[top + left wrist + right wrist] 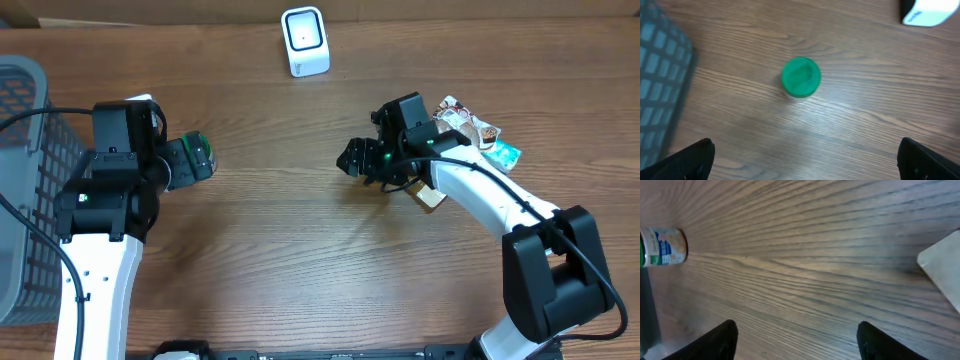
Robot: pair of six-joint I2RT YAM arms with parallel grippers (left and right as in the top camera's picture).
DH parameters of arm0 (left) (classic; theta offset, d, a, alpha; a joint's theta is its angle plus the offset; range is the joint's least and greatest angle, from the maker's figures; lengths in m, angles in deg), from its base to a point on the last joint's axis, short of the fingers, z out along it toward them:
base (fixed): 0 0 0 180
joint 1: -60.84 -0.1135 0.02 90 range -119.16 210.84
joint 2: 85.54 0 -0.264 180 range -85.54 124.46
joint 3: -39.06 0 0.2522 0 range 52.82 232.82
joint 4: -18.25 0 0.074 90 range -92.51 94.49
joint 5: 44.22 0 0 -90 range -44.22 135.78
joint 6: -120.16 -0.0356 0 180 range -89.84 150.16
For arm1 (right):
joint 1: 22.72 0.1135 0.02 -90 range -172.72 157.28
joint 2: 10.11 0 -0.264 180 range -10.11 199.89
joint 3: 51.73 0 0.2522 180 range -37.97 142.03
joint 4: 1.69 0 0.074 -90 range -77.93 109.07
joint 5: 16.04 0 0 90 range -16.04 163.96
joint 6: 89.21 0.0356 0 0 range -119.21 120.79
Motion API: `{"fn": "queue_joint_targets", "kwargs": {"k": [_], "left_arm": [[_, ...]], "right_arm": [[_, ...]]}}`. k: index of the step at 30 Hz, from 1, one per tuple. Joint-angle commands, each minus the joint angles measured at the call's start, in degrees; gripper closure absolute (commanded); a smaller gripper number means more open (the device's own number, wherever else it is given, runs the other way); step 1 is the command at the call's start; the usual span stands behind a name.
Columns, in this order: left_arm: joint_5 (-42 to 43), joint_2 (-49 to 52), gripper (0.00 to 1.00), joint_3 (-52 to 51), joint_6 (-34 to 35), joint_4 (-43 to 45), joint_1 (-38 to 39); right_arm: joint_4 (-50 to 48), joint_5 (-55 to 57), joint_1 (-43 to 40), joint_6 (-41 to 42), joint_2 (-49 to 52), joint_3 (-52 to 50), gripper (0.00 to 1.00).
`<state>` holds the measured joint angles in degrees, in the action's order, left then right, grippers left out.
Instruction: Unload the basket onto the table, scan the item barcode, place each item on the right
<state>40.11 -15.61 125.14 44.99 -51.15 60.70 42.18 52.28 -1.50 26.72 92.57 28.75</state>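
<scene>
The green-lidded jar [200,149] stands upright on the wooden desk [280,250], left of centre, seen here from my remote station. Bare wood rings it on every side in the left wrist view. The grey mesh basket [25,190] sits further left, near the desk's left edge and apart from the jar. The white scanner [305,41] stands close to the far edge, up and to the right of the jar, with open wood between the two.

The left tool [806,146] hovers over the jar with its fingers [690,161] spread wide. It is released and not touching the jar.

From above the jar shows a round, plain green lid. From the right wrist its side carries a white label with blue and yellow print, too blurred for me to find a barcode.

The right tool [358,160] hangs over the middle of the desk, well apart from the jar. Its fingers [722,337] are parted over bare grain, grasping nothing. A long clear stretch of wood runs between the two tools.

Behind the right arm, a heap of snack packets [478,130] and a small brown box [432,198] lie toward the right side.
</scene>
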Motion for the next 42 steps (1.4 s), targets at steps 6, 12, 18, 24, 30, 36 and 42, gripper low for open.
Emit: {"fn": "queue_joint_targets", "kwargs": {"k": [6, 12, 18, 24, 30, 36, 42], "left_arm": [[2.08, 4.13, 0.20, 0.09, -3.06, 2.91, -0.28], [-4.42, 12.90, 0.78, 0.11, -0.11, 6.38, -1.14], [-10.19, 20.87, 0.96, 0.11, 7.50, 12.07, -4.46], [-9.77, 29.57, 0.96, 0.11, 6.38, 17.62, -5.09], [-1.20, 37.53, 0.96, 0.11, -0.68, 25.03, -5.09], [8.98, 41.48, 0.96, 0.11, -4.13, 26.32, -4.76], [11.23, 42.07, 0.96, 0.11, -4.15, 27.47, -3.80]], "right_arm": [[-1.38, 0.22, -0.28, 0.66, -0.59, -0.39, 0.19], [-1.33, 0.68, -0.26, 0.63, -0.59, -0.39, 0.18], [-1.33, 0.68, -0.26, 0.66, -0.59, -0.39, 0.18], [-1.11, 0.83, -0.26, 0.63, -0.59, -0.39, 0.18], [-0.92, 2.62, -0.26, 0.61, -0.59, -0.55, 0.18], [-1.36, 2.60, -0.26, 0.66, -0.59, -0.79, 0.18], [-1.44, 2.58, -0.26, 0.68, -0.59, -0.79, 0.18]]}}
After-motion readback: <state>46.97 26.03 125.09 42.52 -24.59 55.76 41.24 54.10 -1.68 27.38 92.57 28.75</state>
